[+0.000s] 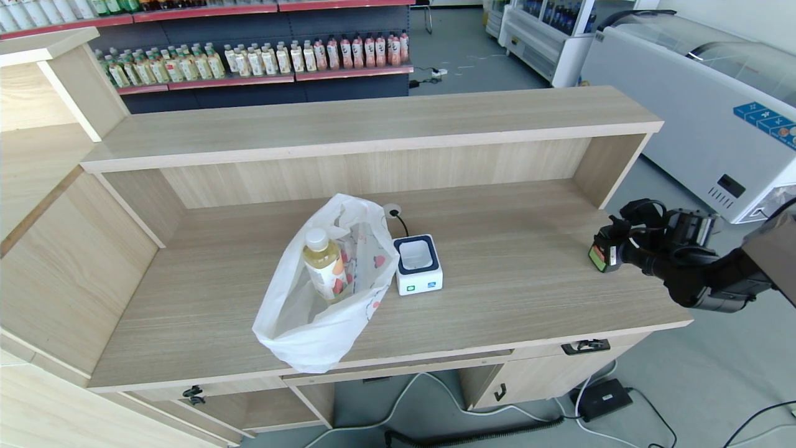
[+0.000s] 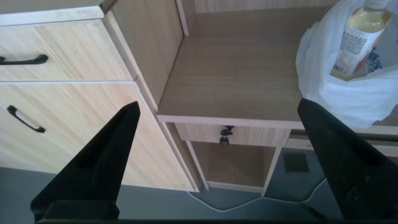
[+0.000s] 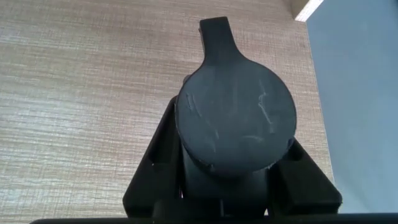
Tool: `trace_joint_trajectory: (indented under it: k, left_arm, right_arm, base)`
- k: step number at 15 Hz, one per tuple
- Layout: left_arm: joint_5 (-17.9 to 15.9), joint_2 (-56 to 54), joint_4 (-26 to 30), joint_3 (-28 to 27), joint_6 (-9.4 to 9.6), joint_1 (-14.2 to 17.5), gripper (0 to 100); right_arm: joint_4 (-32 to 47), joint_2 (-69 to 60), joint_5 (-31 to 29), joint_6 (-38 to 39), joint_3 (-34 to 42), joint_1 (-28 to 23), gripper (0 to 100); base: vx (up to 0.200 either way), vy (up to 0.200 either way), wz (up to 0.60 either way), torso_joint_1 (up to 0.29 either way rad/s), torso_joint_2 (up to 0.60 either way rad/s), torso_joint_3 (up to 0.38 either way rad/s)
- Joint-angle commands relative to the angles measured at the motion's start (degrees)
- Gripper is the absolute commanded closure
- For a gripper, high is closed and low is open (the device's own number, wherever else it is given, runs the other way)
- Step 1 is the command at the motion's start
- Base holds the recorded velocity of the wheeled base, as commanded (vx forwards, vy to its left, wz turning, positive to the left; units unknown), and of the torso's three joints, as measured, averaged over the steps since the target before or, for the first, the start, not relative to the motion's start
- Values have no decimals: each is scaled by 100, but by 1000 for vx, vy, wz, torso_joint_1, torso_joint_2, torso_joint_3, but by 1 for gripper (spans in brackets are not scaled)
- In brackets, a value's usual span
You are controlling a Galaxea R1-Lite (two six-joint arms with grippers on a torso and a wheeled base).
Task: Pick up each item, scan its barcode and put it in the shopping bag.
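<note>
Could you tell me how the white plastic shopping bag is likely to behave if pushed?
The shopping bag looks thin and crumpled, so it would likely fold rather than slide. The bottle standing inside probably anchors it, yet may tip, since only slack film supports it.

Counts were: 1 shopping bag (image 1: 311, 323), 1 bottle (image 1: 323, 264) inside it and 1 scanner (image 1: 418, 264), all well off the right gripper's (image 1: 606, 244) left side. 1 item (image 1: 598, 257) with a green-red face sat clamped in that gripper. 2 grippers total, incl. left gripper (image 2: 217, 106). 1 counter (image 1: 528, 280).
</note>
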Motion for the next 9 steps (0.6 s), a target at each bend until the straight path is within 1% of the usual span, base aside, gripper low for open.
trace_joint_trajectory:
  k: [1,2,3,4,5,6,7,8,9]
  left_arm:
    - [1,-2,-4,0,1,2,0]
    - [1,-2,-4,0,1,2,0]
    - [1,-2,-4,0,1,2,0]
    - [1,-2,-4,0,1,2,0]
    - [1,-2,-4,0,1,2,0]
    - [1,-2,-4,0,1,2,0]
    - [1,-2,-4,0,1,2,0]
    - [1,-2,-4,0,1,-6,0]
    - [1,-2,-4,0,1,-6,0]
  right_arm:
    - [-20,-231,-196,-228,80,-2,100]
    - [76,-573,-267,-544,282,-19,100]
    - [340,-1153,-275,-782,766,-19,100]
    - [648,-2217,-267,-1230,1671,-11,100]
    - [630,-3131,-258,-1783,2436,-28,100]
    - [481,-4001,-205,-2170,3148,-107,100]
    - [226,-4748,15,-2284,3763,-239,100]
    - [156,-5346,313,-2311,4194,-301,100]
    - [173,-5829,533,-2416,4448,-265,100]
  base:
    - [0,0,0,0,0,0]
    - [0,0,0,0,0,0]
    - [0,0,0,0,0,0]
    - [0,0,0,0,0,0]
    - [0,0,0,0,0,0]
    - [0,0,0,0,0,0]
    - [0,0,0,0,0,0]
    - [0,0,0,0,0,0]
    - [0,0,0,0,0,0]
